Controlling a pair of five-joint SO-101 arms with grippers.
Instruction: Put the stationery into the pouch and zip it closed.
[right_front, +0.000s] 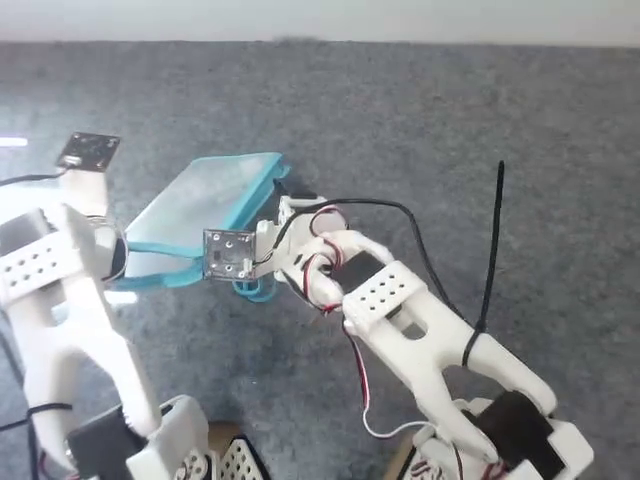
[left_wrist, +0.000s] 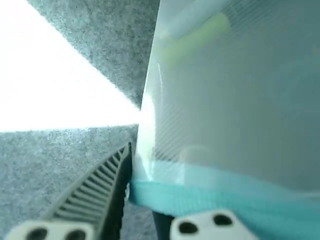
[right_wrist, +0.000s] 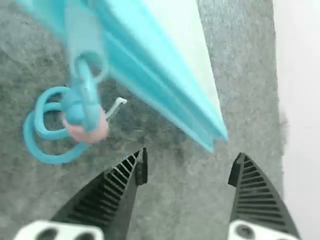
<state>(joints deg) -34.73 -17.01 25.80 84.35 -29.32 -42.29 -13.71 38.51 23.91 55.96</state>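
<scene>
The pouch (right_front: 205, 205), translucent with teal edging, is found raised at a tilt above the grey carpeted table (right_front: 450, 120). Its teal edge is clamped between the closed jaws of the left gripper (left_wrist: 145, 197), and a yellow-green item (left_wrist: 195, 37) is seen through its wall. The right gripper (right_wrist: 190, 165) is observed partly open with nothing held, just beside the pouch's corner and zip pull (right_wrist: 82, 85).

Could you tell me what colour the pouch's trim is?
Turquoise trim; clearest in the right wrist view.
</scene>
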